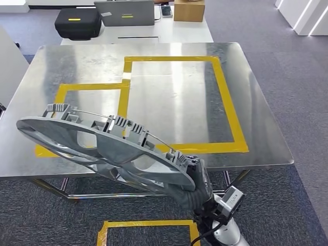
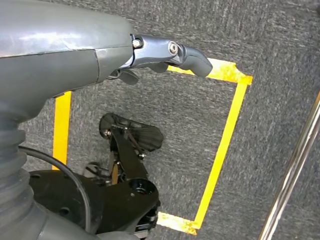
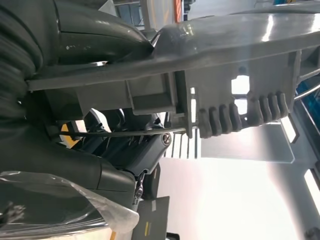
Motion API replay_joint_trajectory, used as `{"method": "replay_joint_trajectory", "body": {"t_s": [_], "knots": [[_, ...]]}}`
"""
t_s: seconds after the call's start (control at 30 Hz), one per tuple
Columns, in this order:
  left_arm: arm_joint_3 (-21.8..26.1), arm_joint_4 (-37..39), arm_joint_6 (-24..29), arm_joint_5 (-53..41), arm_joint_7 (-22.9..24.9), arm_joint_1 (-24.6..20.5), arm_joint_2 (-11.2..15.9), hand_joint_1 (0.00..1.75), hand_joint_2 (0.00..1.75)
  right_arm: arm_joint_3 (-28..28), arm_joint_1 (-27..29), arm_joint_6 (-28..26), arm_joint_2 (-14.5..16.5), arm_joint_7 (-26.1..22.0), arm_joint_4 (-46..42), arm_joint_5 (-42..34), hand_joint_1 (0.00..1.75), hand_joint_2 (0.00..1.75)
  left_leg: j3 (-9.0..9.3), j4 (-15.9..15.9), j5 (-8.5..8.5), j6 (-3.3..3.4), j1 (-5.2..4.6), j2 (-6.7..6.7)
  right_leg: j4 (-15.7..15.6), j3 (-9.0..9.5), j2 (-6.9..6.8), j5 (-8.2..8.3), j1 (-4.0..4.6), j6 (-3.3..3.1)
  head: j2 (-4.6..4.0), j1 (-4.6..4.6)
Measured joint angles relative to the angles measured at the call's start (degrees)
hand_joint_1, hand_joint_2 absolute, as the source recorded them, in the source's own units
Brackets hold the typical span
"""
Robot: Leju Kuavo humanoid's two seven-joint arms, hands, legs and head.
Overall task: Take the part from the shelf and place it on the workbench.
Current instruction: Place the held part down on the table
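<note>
Part (image 1: 104, 148), a long grey casting, is clamped at one end by the right hand (image 1: 199, 187), its fingers wrapped round it, so the rest reaches out beyond the fingers over the workbench (image 1: 247, 102) edge, likely for set-down. Left hand (image 2: 113, 55) hangs empty, fingers loosely extended.
</note>
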Motion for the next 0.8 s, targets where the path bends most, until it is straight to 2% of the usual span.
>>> {"method": "replay_joint_trajectory", "body": {"t_s": [0.03, 0.07, 0.1, 0.13, 0.27, 0.3, 0.33, 0.4, 0.43, 0.47, 0.5, 0.53, 0.57, 0.6, 0.63, 0.7, 0.77, 0.8], "knots": [[0.01, 0.0, 0.0, -0.03, 0.04, 0.0, 0.04, 0.0, 1.75, 0.0, -0.04, 0.14, 0.0, -0.03, 0.03, -0.1, 1.75, 1.75, 0.26, 0.08, -0.25, -0.31, 0.1, -0.06, -4.03, 1.81, -0.02, 2.08, -0.15, 0.03, 0.0, 0.0], [0.01, 0.01, 0.0, -0.08, 0.09, -0.04, 0.1, 0.0, 1.75, 0.01, -0.11, 0.21, 0.01, -0.06, 0.06, -0.16, 1.75, 1.75, 0.43, 0.21, -0.52, -0.71, 0.07, -0.14, -7.81, 3.64, -0.03, 3.42, -0.15, 0.03, 0.0, 0.03], [0.01, 0.01, 0.0, -0.15, 0.15, -0.09, 0.17, 0.0, 1.75, 0.01, -0.19, 0.25, 0.05, -0.09, 0.09, -0.19, 1.75, 1.75, 0.52, 0.33, -0.76, -1.14, 0.02, -0.19, -10.41, 5.05, 0.04, 4.02, -0.14, -0.13, 0.0, 0.08], [0.01, 0.01, 0.0, -0.25, 0.21, -0.15, 0.26, 0.0, 1.75, 0.02, -0.23, 0.29, 0.1, -0.11, 0.13, -0.21, 1.75, 1.75, 0.56, 0.4, -0.93, -1.53, -0.04, -0.22, -11.87, 5.91, 0.13, 4.0, -0.06, -0.34, 0.0, 0.09], [-0.01, 0.01, 0.02, -0.46, 0.31, -0.32, 0.42, 0.0, 1.75, -0.04, -0.24, 0.33, 0.29, -0.14, 0.29, -0.26, 1.75, 1.75, 0.78, 0.82, -1.64, -2.59, 0.06, -0.11, -12.04, 6.59, 0.29, 3.4, -0.02, -1.87, 0.0, -0.02], [-0.01, 0.01, 0.04, -0.5, 0.32, -0.37, 0.43, 0.0, 1.75, -0.11, -0.28, 0.32, 0.36, -0.14, 0.31, -0.26, 1.75, 1.75, 0.13, 2.46, -2.5, -2.82, 0.09, -0.05, -12.1, 6.9, 0.21, 3.25, -0.1, -2.24, 0.0, -0.05], [-0.01, 0.01, 0.08, -0.55, 0.33, -0.4, 0.45, 0.0, 1.75, -0.19, -0.31, 0.31, 0.43, -0.15, 0.32, -0.29, 1.75, 1.75, -1.29, 5.47, -3.84, -2.98, 0.1, 0.01, -12.14, 7.24, 0.13, 3.03, -0.11, -2.57, 0.0, -0.09], [-0.01, 0.01, 0.18, -0.62, 0.34, -0.38, 0.52, 0.0, 1.75, -0.28, -0.32, 0.33, 0.52, -0.16, 0.38, -0.35, 1.75, 1.75, -5.61, 13.39, -6.54, -3.05, 0.05, 0.03, -12.14, 7.9, 0.05, 2.36, 0.1, -3.07, 0.0, -0.12], [-0.01, 0.01, 0.27, -0.62, 0.34, -0.31, 0.56, 0.0, 1.75, -0.3, -0.28, 0.35, 0.54, -0.16, 0.46, -0.38, 1.75, 1.75, -7.47, 16.23, -6.83, -2.96, 0.02, 0.04, -12.14, 8.33, 0.09, 1.94, 0.24, -3.2, 0.0, -0.13], [-0.01, 0.01, 0.39, -0.62, 0.33, -0.25, 0.58, 0.0, 1.75, -0.31, -0.23, 0.37, 0.54, -0.15, 0.54, -0.38, 1.75, 1.75, -8.45, 17.01, -5.93, -2.75, -0.03, 0.04, -12.14, 8.86, 0.16, 1.48, 0.39, -3.26, 0.0, -0.13], [-0.01, 0.01, 0.51, -0.61, 0.32, -0.2, 0.61, 0.0, 1.75, -0.32, -0.19, 0.39, 0.54, -0.15, 0.61, -0.38, 1.75, 1.75, -8.4, 15.53, -3.88, -2.42, -0.14, 0.04, -12.14, 9.53, 0.22, 0.95, 0.53, -3.26, 0.0, -0.13], [-0.01, 0.01, 0.62, -0.61, 0.3, -0.17, 0.65, 0.0, 1.75, -0.33, -0.18, 0.4, 0.57, -0.15, 0.64, -0.38, 1.75, 1.75, -7.46, 12.18, -1.06, -1.94, -0.35, 0.03, -12.17, 10.32, 0.26, 0.38, 0.66, -3.21, 0.0, -0.13], [0.01, 0.05, 0.71, -0.6, 0.28, -0.14, 0.76, 0.0, 1.75, -0.35, -0.18, 0.4, 0.62, -0.15, 0.67, -0.39, 1.75, 1.75, -6.28, 8.9, 1.05, -1.36, -0.59, 0.08, -12.3, 10.81, 0.24, -0.19, 0.71, -3.12, 0.0, -0.04], [0.03, 0.1, 0.77, -0.59, 0.26, -0.15, 0.84, 0.0, 1.75, -0.38, -0.22, 0.42, 0.67, -0.15, 0.69, -0.4, 1.75, 1.75, -5.04, 5.86, 2.34, -0.82, -0.92, 0.13, -12.42, 11.21, 0.26, -0.71, 0.76, -2.92, 0.0, 0.07], [0.04, 0.16, 0.82, -0.59, 0.24, -0.18, 0.95, 0.0, 1.75, -0.4, -0.24, 0.43, 0.74, -0.17, 0.71, -0.44, 1.75, 1.75, -4.04, 3.71, 2.44, -0.42, -1.24, 0.19, -12.64, 11.37, 0.19, -1.06, 0.74, -2.66, 0.0, 0.12], [0.06, 0.23, 0.88, -0.58, 0.2, -0.24, 1.09, 0.0, 1.75, -0.44, -0.26, 0.45, 0.83, -0.17, 0.74, -0.48, 1.75, 1.75, -2.93, 1.64, 1.21, -0.02, -1.6, 0.23, -13.02, 12.08, 0.07, -0.99, 0.7, -1.96, 0.0, 0.07], [0.08, 0.24, 0.9, -0.57, 0.17, -0.1, 1.11, 0.0, 1.75, -0.46, -0.27, 0.46, 0.88, -0.15, 0.74, -0.44, 1.75, 1.75, -1.41, 0.08, 0.74, 0.28, -1.23, 0.09, -12.2, 12.16, -0.04, -0.53, 0.67, -1.37, 0.01, 0.0], [0.1, 0.25, 0.9, -0.55, 0.15, -0.04, 1.1, 0.0, 1.75, -0.46, -0.34, 0.46, 0.89, -0.15, 0.74, -0.41, 1.75, 1.75, -0.45, -0.56, 0.6, 0.47, -0.99, 0.04, -10.45, 11.2, -0.02, -0.45, 0.68, -1.11, 0.01, 0.08]]}}
